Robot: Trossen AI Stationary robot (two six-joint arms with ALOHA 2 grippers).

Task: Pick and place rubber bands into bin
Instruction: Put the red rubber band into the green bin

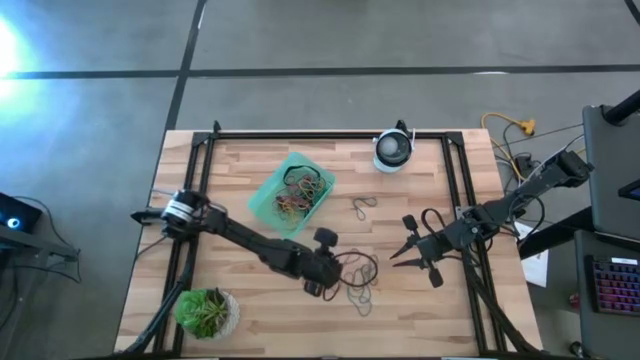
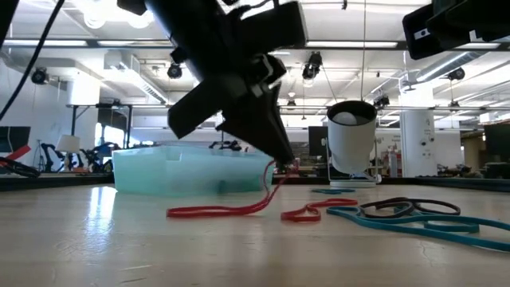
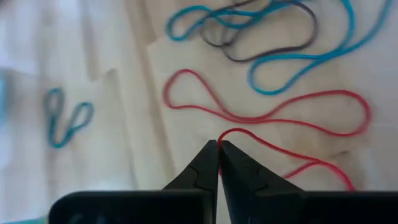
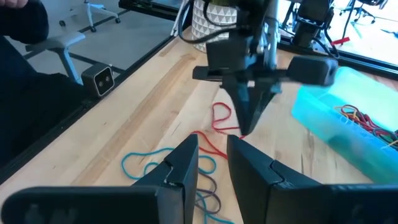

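Observation:
My left gripper (image 1: pixel 342 284) hovers low over the table's near middle, shut on a red rubber band (image 3: pixel 273 118). Beside it lie loose teal bands (image 3: pixel 298 56) and a dark band (image 2: pixel 414 207); a small teal band (image 3: pixel 65 118) lies apart. The teal bin (image 1: pixel 262 195) stands toward the far left of the gripper, with several coloured bands (image 1: pixel 303 192) inside. My right gripper (image 1: pixel 398 252) hangs open above the table to the right of the pile, touching nothing. My left gripper pinches the red band at a bend of one strand (image 3: pixel 222 134) between its two fingertips (image 2: pixel 276 166), coming from above at a slant. That bend is raised a little off the wood. The rest of the band (image 2: pixel 219 211) trails slack on the table.
A white-and-black round device (image 1: pixel 393 150) stands at the far edge. A potted green plant (image 1: pixel 205 312) sits at the near left corner. A black frame (image 1: pixel 330 134) runs around the table. Another small band (image 1: pixel 362 207) lies between bin and right arm.

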